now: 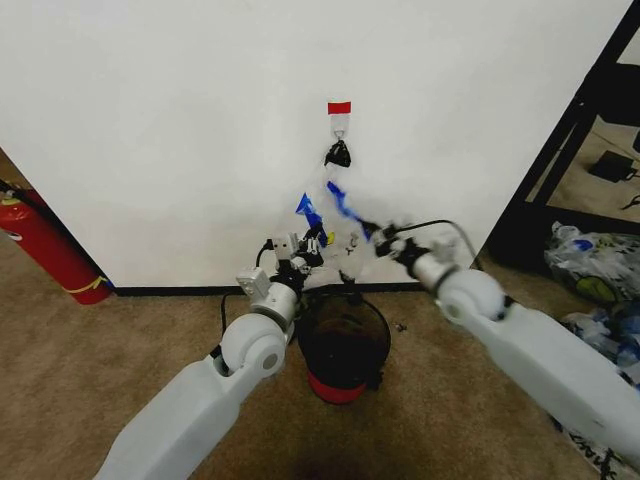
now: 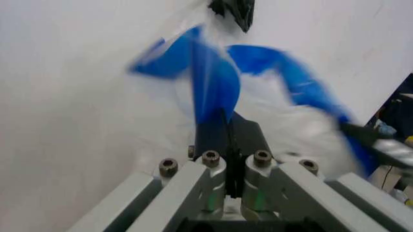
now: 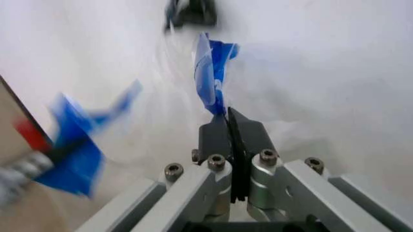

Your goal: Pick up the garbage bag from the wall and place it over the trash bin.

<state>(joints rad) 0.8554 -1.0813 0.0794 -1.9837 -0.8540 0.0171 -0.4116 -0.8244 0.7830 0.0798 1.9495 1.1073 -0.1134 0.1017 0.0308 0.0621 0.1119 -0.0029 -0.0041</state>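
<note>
Head view: the left gripper (image 1: 312, 243) is pinching one blue handle of the garbage bag (image 1: 335, 225), the right gripper (image 1: 378, 236) is pinching the other, spreading the bag's mouth between them, directly above the trash bin (image 1: 344, 345) and below the wall (image 1: 200, 130) hook.

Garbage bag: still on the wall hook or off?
Still on: the garbage bag hangs below the hook, each blue handle pinched by a shut tool, left and right.
</note>
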